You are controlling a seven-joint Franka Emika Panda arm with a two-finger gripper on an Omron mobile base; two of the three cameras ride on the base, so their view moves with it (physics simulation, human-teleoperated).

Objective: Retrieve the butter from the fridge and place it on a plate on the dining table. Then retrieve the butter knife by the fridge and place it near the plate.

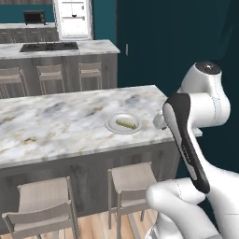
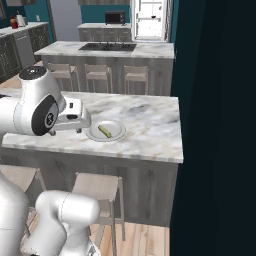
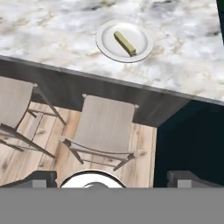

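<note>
The butter (image 1: 125,123) (image 2: 104,131) (image 3: 124,43), a pale yellow-olive stick, lies alone on the round pale plate (image 1: 112,125) (image 2: 116,134) (image 3: 107,46). The plate sits on the marbled dining table (image 1: 51,126) (image 2: 150,125) (image 3: 183,57), close to its near edge. My gripper (image 2: 67,131) (image 3: 114,178) hangs above that near edge, just left of the plate in the right base view. It is open, with nothing between its widely spaced fingertips (image 3: 41,178). The fridge (image 1: 73,18) (image 2: 150,19) stands far back with its white interior showing. The butter knife is out of view.
Pale stools (image 3: 105,127) (image 1: 133,179) (image 2: 97,190) stand under the table's near side, above a wood floor. A dark teal wall (image 2: 215,125) (image 1: 158,42) closes off the right end of the table. Behind it is a stove-topped counter (image 1: 49,46) with more stools.
</note>
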